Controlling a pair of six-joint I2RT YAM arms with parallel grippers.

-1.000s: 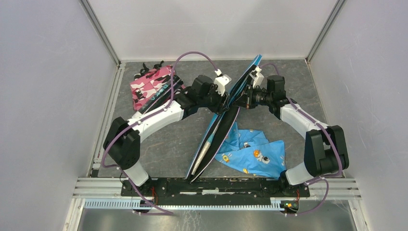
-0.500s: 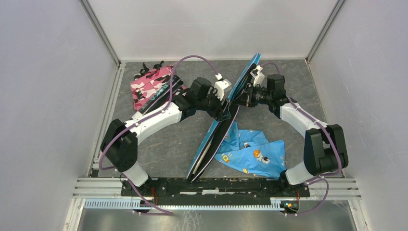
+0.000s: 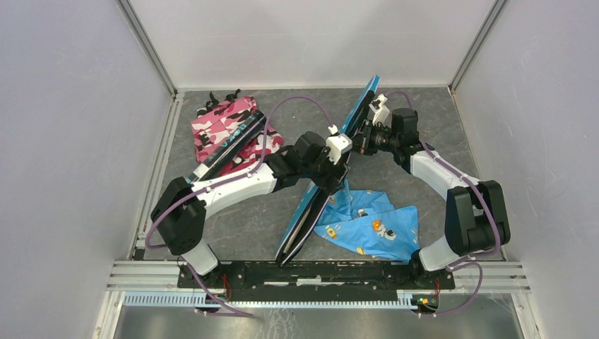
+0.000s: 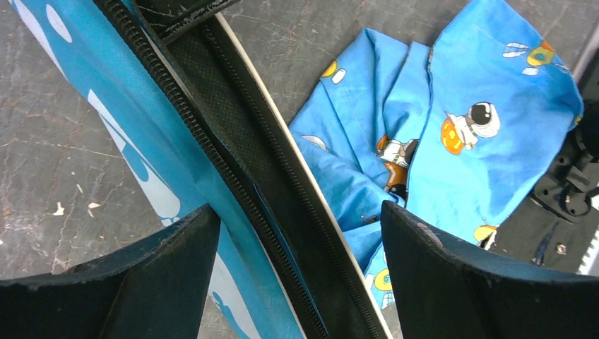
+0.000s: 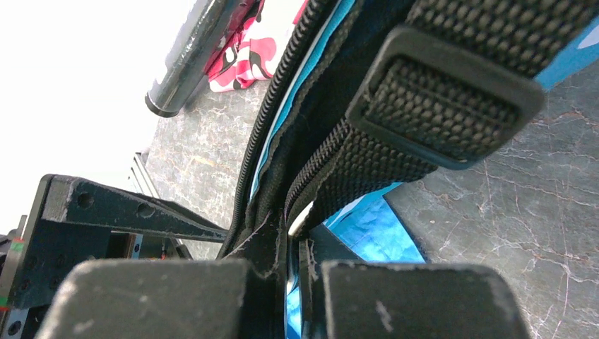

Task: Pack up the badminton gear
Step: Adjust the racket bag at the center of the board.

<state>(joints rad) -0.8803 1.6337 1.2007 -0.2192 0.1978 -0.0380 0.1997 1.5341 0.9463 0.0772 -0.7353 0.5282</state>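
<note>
The blue racquet-shaped cover [image 3: 321, 191] stands on edge, running diagonally from the near rail to the back of the table. My right gripper [image 3: 359, 139] is shut on its upper zipper edge [image 5: 282, 176], beside a black strap and buckle [image 5: 438, 92]. My left gripper [image 3: 330, 176] is open and straddles the cover's middle; in the left wrist view the cover [image 4: 127, 134] and its open zipper [image 4: 233, 176] pass between the fingers [image 4: 148, 282]. The black tube [image 3: 233, 141] lies on the pink camouflage bag. Racquets and shuttlecocks are hidden.
The pink camouflage bag [image 3: 220, 127] lies at the back left, also in the right wrist view [image 5: 247, 49]. The blue cartoon-print cloth [image 3: 374, 226] lies crumpled just right of the cover, and shows under my left gripper [image 4: 452, 134]. White walls close in three sides.
My left gripper has moved nearer along the cover, uncovering the black tube. The right gripper keeps its hold, and the cover's top has barely shifted.
</note>
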